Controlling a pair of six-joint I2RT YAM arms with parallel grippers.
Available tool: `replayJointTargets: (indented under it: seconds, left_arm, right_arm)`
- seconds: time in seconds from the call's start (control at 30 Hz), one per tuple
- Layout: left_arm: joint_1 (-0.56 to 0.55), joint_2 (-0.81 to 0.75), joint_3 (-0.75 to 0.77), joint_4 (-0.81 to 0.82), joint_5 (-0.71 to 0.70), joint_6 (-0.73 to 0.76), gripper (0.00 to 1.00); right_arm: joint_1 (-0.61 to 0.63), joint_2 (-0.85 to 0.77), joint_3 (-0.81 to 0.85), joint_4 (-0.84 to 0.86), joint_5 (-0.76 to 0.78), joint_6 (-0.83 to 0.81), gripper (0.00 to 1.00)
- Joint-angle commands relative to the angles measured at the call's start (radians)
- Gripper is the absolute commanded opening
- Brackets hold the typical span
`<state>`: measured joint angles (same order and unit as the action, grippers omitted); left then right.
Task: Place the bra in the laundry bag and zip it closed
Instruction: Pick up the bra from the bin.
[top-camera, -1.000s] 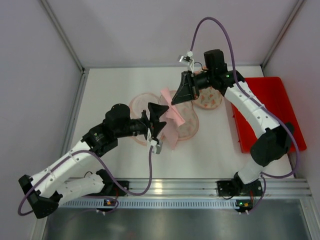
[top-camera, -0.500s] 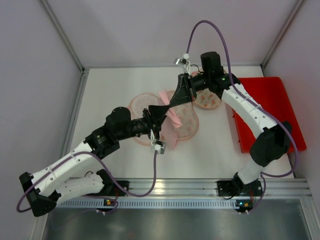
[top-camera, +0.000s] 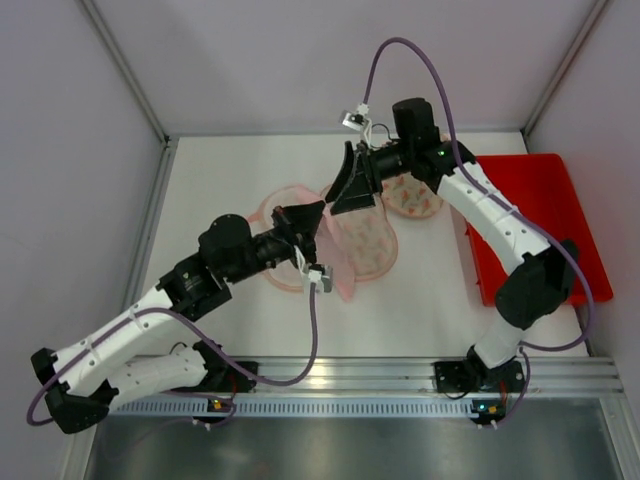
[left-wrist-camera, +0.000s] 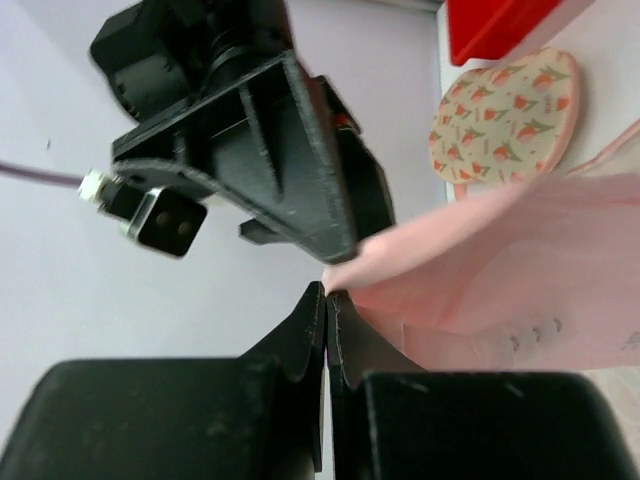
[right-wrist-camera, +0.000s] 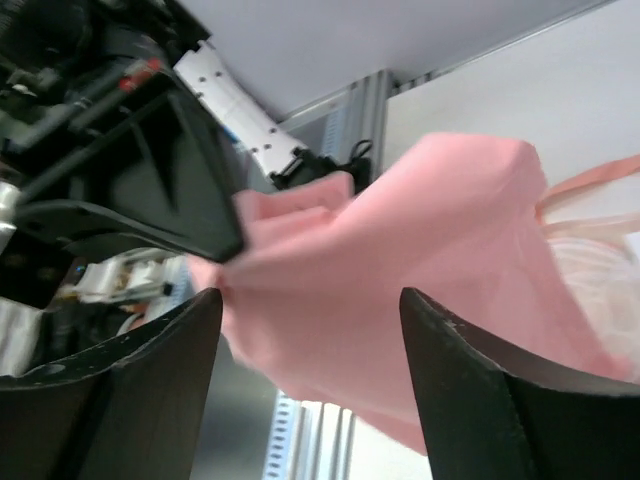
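One corner of the bra sits pinched in the left gripper.

The bra is plain pink, the laundry bag cream with red tulips, the tray red.

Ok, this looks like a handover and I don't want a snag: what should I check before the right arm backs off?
1. Left gripper shut on the corner of the cloth: ok.
2. Right gripper open: ok.
3. Cloth free of the right fingers: cannot tell, it hangs between them.
4. Grippers not touching each other: cannot tell, they are very close.
5. Pad flat on the table: ok.
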<state>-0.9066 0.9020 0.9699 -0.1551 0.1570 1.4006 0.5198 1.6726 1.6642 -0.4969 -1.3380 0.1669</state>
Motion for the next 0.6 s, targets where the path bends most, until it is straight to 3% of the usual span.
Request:
replayJointTargets:
  seconds: [0.0, 0.07, 0.27, 0.57]
  left_arm:
    - [-0.026, -0.049, 0.108, 0.048, -0.178, -0.181, 0.00]
    - [-0.008, -0.066, 0.157, 0.013, -0.182, -0.240, 0.00]
    - [0.023, -0.002, 0.381, -0.161, -0.287, -0.417, 0.00]
    - [0.035, -0.038, 0.432, -0.274, -0.350, -0.480, 0.00]
  right_arm:
    - [-0.001, 0.016, 0.114, -0.132, 0.130, -0.194, 0.74]
    - [-0.015, 0.027, 0.141, -0.196, 0.224, -0.271, 0.80]
    - [-0.073, 0.035, 0.091, -0.184, 0.370, -0.297, 0.86]
    - [-0.099, 0.024, -0.015, -0.160, 0.422, -0.322, 0.87]
